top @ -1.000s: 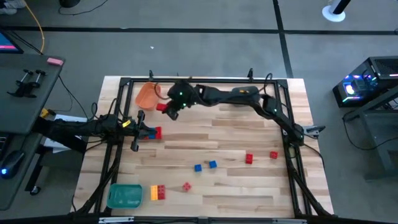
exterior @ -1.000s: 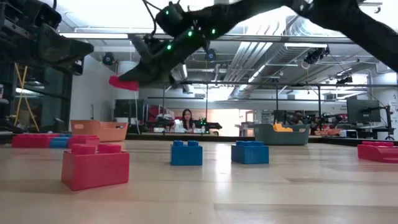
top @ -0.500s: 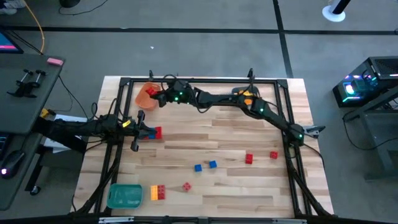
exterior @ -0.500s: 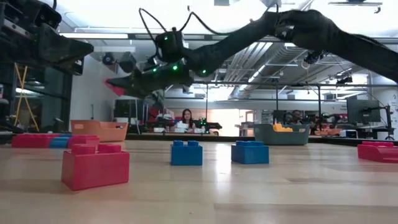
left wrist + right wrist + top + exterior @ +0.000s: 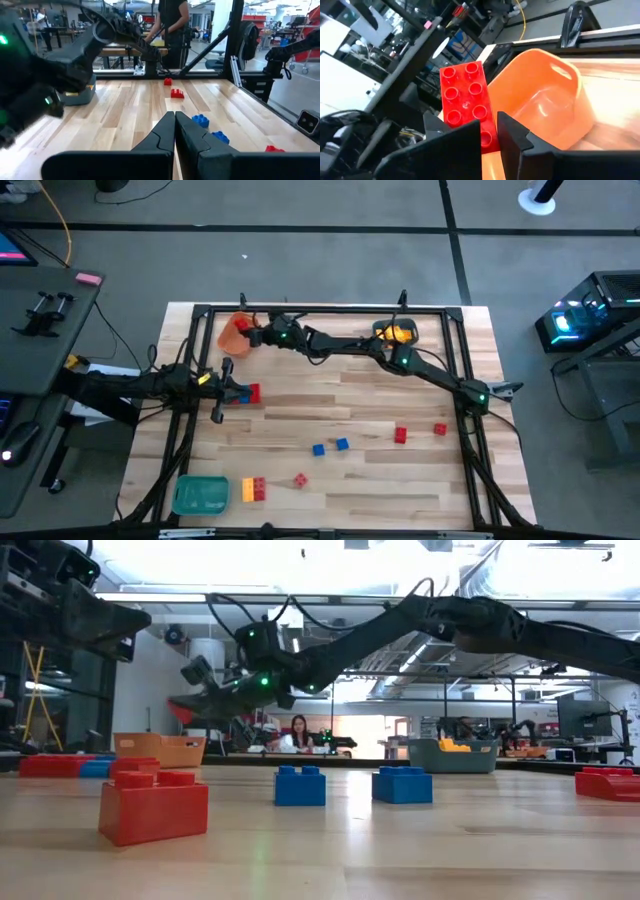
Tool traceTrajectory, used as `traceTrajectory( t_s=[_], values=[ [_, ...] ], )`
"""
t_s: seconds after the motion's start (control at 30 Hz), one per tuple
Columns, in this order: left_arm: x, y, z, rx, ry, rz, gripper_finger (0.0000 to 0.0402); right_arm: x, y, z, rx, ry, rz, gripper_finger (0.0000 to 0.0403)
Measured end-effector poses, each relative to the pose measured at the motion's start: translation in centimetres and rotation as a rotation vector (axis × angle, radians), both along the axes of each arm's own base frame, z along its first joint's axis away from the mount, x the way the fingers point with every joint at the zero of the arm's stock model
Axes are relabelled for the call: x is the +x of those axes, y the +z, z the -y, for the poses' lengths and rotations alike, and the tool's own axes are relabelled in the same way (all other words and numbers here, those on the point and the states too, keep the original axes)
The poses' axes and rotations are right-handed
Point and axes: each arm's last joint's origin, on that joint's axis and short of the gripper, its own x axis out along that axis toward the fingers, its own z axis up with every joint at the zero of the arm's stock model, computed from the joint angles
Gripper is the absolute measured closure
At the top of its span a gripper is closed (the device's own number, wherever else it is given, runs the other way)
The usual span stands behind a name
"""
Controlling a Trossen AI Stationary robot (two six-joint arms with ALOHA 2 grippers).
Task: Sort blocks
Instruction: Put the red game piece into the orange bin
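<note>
Step in hand: delivery of one block to its tray. The right gripper (image 5: 252, 337) is extended to the far left corner of the table and holds a long red block (image 5: 466, 103) pinched narrowly between its fingers (image 5: 457, 137), studs facing the wrist camera. In the right wrist view the orange tray (image 5: 547, 107) lies just beyond the block, its hollow apparently empty, though part of the floor is hidden behind the fingers.

In the high view the gripper sits at the edge of the orange tray (image 5: 234, 332), above it and not touching. Judgement: the next move calls for carrying the block a little further over the hollow, then parting the fingers to drop it; a release too near the rim could send it onto the table.

The left gripper (image 5: 175, 131) waits just nearer than the orange tray, fingers pressed together on nothing, beside a red block (image 5: 251, 393). Other blocks (image 5: 330, 447) lie well apart from the orange tray, toward the near side
</note>
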Motion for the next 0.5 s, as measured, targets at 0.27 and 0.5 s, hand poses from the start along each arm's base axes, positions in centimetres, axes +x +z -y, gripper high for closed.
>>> traceTrajectory(
  t_s=[0.27,0.5],
  values=[
    [0.02,-0.03,0.00,0.000,0.000,-0.003,0.0401,0.16,-0.21,-0.61,0.036,0.086,0.007,0.0344],
    [0.02,-0.03,0.00,0.000,0.000,-0.003,0.0401,0.13,0.49,-0.08,0.025,0.117,0.059,0.0197]
  ],
)
